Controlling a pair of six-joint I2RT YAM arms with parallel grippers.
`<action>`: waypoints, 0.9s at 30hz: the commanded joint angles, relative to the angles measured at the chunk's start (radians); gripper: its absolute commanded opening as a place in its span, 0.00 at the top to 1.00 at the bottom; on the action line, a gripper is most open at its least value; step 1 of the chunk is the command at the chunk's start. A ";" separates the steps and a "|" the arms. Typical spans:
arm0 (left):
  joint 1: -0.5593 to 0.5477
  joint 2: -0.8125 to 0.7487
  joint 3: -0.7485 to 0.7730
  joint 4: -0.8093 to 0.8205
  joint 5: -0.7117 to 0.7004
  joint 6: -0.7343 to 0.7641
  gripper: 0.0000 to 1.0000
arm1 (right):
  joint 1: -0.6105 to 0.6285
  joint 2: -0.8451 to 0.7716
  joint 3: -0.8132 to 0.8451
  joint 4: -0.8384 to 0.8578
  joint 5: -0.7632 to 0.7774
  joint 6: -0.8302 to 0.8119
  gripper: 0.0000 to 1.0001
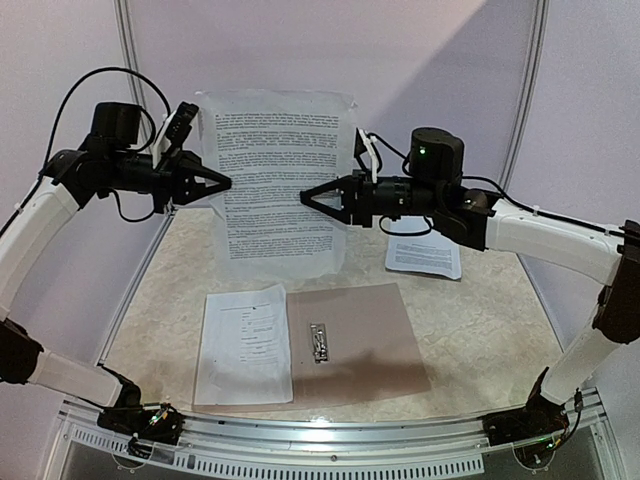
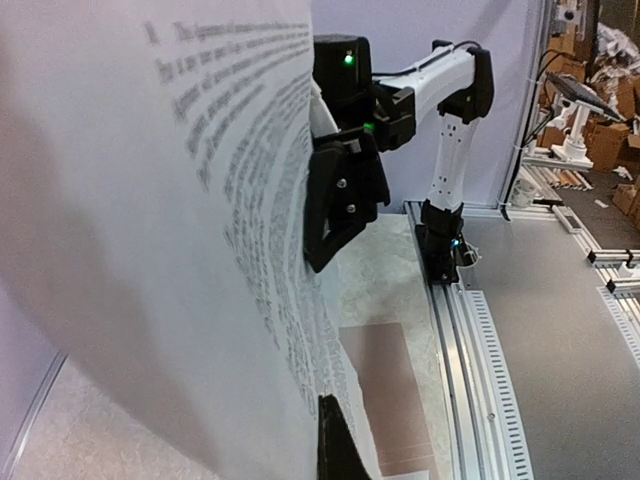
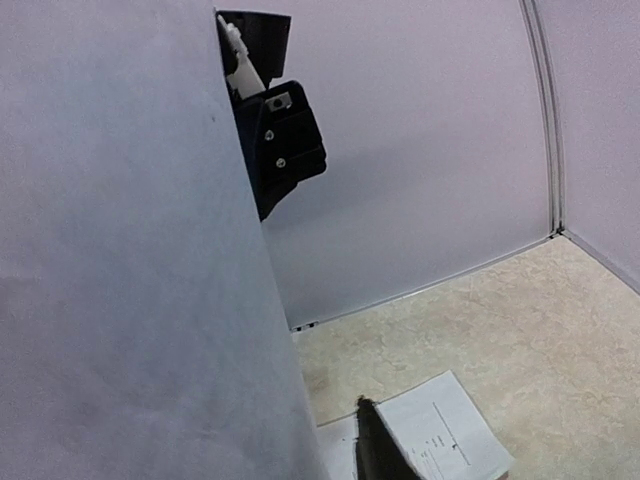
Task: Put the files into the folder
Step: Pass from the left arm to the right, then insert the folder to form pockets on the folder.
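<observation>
A white printed sheet (image 1: 275,175) hangs upright above the table, between both grippers. My left gripper (image 1: 228,183) is shut on its left edge. My right gripper (image 1: 305,200) is closing on its right part. In the left wrist view the sheet (image 2: 150,250) hides one finger of the left gripper (image 2: 318,402). In the right wrist view the sheet (image 3: 130,250) hides one finger of the right gripper (image 3: 352,405). The tan folder (image 1: 360,345) lies open below, with a metal clip (image 1: 319,342) at its spine. Another sheet (image 1: 245,345) lies on its left leaf.
A third sheet (image 1: 425,250) lies on the table at the back right, under the right arm. White walls close the back and sides. A metal rail (image 1: 330,435) runs along the near edge. The folder shows in the left wrist view (image 2: 390,390).
</observation>
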 commanded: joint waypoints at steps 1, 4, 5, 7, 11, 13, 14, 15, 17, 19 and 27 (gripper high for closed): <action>-0.009 -0.034 -0.031 -0.028 -0.052 0.012 0.78 | 0.004 0.005 0.003 0.002 0.011 0.016 0.97; -0.004 -0.050 -0.036 -0.014 -0.216 -0.015 0.01 | 0.003 0.013 0.001 -0.056 0.067 0.006 1.00; -0.001 -0.056 -0.035 -0.027 -0.293 0.000 0.01 | 0.003 0.016 -0.006 -0.073 0.094 0.002 1.00; 0.010 -0.062 -0.033 -0.076 -0.477 0.051 0.01 | 0.002 0.024 -0.035 -0.094 0.143 0.003 1.00; 0.070 -0.068 -0.076 -0.186 -0.712 0.137 0.01 | 0.002 0.088 -0.060 -0.129 0.179 0.034 1.00; 0.116 -0.080 -0.127 -0.223 -0.783 0.158 0.01 | 0.002 0.122 -0.079 -0.123 0.180 0.053 1.00; 0.133 -0.089 -0.161 -0.235 -0.814 0.171 0.00 | 0.003 0.136 -0.087 -0.123 0.181 0.059 1.00; 0.144 -0.099 -0.201 -0.237 -0.858 0.180 0.01 | 0.004 0.159 -0.094 -0.123 0.184 0.060 1.00; 0.156 -0.123 -0.302 -0.223 -0.956 0.187 0.01 | 0.002 0.188 -0.105 -0.119 0.187 0.059 1.00; 0.161 -0.139 -0.440 -0.210 -1.026 0.206 0.00 | 0.003 0.220 -0.109 -0.123 0.186 0.052 1.00; 0.159 -0.139 -0.862 -0.038 -1.135 0.251 0.00 | 0.026 0.276 -0.103 -0.246 0.285 0.013 1.00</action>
